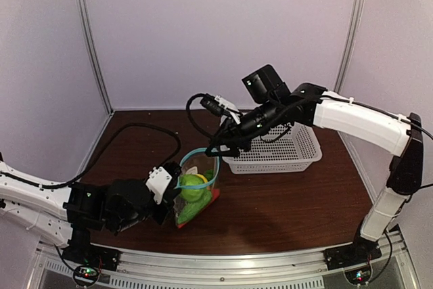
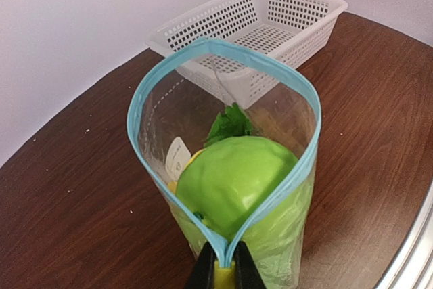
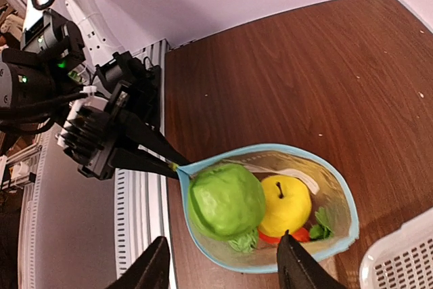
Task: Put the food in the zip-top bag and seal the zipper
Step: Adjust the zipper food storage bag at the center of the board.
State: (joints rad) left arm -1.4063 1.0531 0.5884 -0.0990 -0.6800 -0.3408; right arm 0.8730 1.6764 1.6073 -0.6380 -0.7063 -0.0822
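The clear zip-top bag (image 1: pixel 193 197) stands upright on the brown table, mouth open in a teardrop loop. Its teal-blue zipper (image 2: pixel 223 52) runs round the mouth. Inside lie the green apple (image 3: pixel 226 199), the yellow fruit (image 3: pixel 287 206), a red piece with leafy green top (image 3: pixel 318 227) and a green bit (image 3: pixel 242 241) under the apple. My left gripper (image 2: pixel 222 267) is shut on the near corner of the zipper. My right gripper (image 3: pixel 222 262) is open and empty, just above the bag's mouth, fingers astride it.
An empty white perforated basket (image 1: pixel 298 157) stands on the table right behind the bag, under the right arm. White booth walls close the back and sides. The metal rail runs along the table's near edge (image 1: pixel 223 265).
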